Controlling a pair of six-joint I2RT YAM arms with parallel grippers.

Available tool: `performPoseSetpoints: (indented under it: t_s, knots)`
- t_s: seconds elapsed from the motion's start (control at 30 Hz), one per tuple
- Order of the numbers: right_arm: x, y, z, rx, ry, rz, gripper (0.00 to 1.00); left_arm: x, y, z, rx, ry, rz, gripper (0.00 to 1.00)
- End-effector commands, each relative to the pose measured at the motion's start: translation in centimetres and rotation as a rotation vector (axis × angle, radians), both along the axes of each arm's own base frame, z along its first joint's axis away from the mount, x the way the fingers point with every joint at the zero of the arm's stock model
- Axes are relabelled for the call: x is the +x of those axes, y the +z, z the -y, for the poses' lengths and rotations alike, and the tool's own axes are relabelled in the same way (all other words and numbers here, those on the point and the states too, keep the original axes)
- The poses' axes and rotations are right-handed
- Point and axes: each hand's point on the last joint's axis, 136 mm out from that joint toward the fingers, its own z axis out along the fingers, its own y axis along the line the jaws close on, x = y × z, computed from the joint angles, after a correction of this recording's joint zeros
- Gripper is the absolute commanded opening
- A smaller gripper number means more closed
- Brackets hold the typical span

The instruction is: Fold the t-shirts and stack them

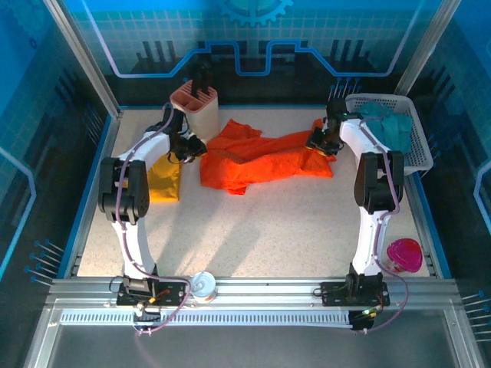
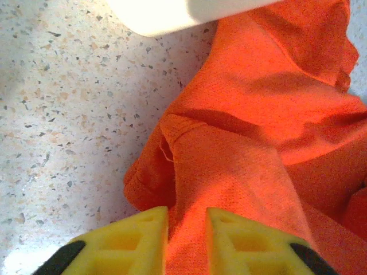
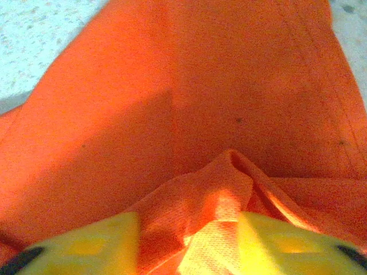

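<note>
The orange shirt (image 1: 261,162) is lying crumpled across the desk's (image 1: 268,230) far half. The left tool (image 2: 187,217) is standing slightly parted over its left end, the right tool (image 3: 189,220) wider over a raised fold at its right. The yellow shirt (image 1: 163,184) is lying by the left arm (image 1: 126,192).

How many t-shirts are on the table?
2. The orange t-shirt lies crumpled in the middle near the back; the yellow t-shirt lies by the left edge. The basket might hide more.
</note>
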Motion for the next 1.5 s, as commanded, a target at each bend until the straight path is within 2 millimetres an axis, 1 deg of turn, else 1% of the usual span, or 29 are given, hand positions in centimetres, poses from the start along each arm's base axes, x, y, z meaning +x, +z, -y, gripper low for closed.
performPoseSetpoints:
  t_s: [0.0, 0.03, 0.1, 0.2, 0.33, 0.43, 0.53, 0.57, 0.63, 0.77, 0.9, 1.0, 1.1, 1.2, 1.3, 1.47]
  knots:
    - [0.0, 4.3, -0.2, 0.013, 0.047, 0.119, 0.89, -0.5, 3.8, -0.4, 0.02, -0.007, 0.088, 0.4]
    - [-0.4, 5.1, -0.2, 0.014, 0.053, 0.145, 0.99, -1.5, 4.0, -0.4, 0.029, -0.006, 0.09, 0.43]
    - [-1.2, 6.1, -0.4, 0.021, 0.061, 0.177, 1.0, -3.5, 4.2, 0.0, 0.036, -0.014, 0.088, 0.44]
    - [-3.1, 6.5, -0.1, 0.016, 0.045, 0.178, 1.0, -7.1, 3.6, 1.5, 0.047, -0.035, 0.069, 0.44]
    - [-5.8, 5.7, -0.4, 0.039, 0.04, 0.169, 1.0, -11.6, 1.9, 4.8, 0.019, -0.089, 0.049, 0.44]
    - [-7.9, 4.9, -0.8, 0.036, 0.048, 0.156, 1.0, -13.7, 0.8, 6.6, 0.003, -0.119, 0.017, 0.43]
    - [-9.9, 3.7, -1.2, 0.003, 0.058, 0.145, 0.99, -14.8, 0.0, 7.9, 0.046, -0.149, 0.007, 0.42]
    - [-10.3, 3.4, -1.4, -0.016, 0.066, 0.15, 0.97, -14.9, -0.3, 8.2, 0.058, -0.155, 0.005, 0.42]
    - [-11.3, 2.9, -1.6, -0.062, 0.064, 0.169, 0.95, -15.0, -1.4, 9.2, 0.07, -0.173, -0.003, 0.41]
    - [-12.8, 2.0, -2.0, -0.028, 0.033, 0.168, 0.92, -14.4, -3.2, 10.3, 0.111, -0.211, -0.021, 0.4]
    - [-13.7, 1.0, -2.1, -0.02, 0.037, 0.118, 0.9, -13.8, -4.6, 11.5, 0.148, -0.237, -0.035, 0.39]
    - [-14.0, 0.5, -1.5, -0.052, 0.026, 0.086, 0.89, -13.3, -5.5, 11.7, 0.186, -0.236, -0.042, 0.39]
    - [-14.1, 0.5, -0.7, -0.085, -0.008, 0.09, 0.87, -12.5, -5.8, 11.8, 0.206, -0.23, -0.015, 0.39]
    - [-14.1, 0.9, -0.1, -0.082, -0.039, 0.103, 0.86, -12.0, -5.9, 11.8, 0.225, -0.226, 0.006, 0.39]
    - [-14.1, 1.1, 0.0, -0.069, -0.043, 0.104, 0.85, -11.6, -6.0, 11.9, 0.237, -0.224, 0.007, 0.39]
    - [-14.2, 0.7, -0.3, -0.039, -0.039, 0.097, 0.84, -11.1, -6.1, 11.6, 0.272, -0.218, 0.018, 0.37]
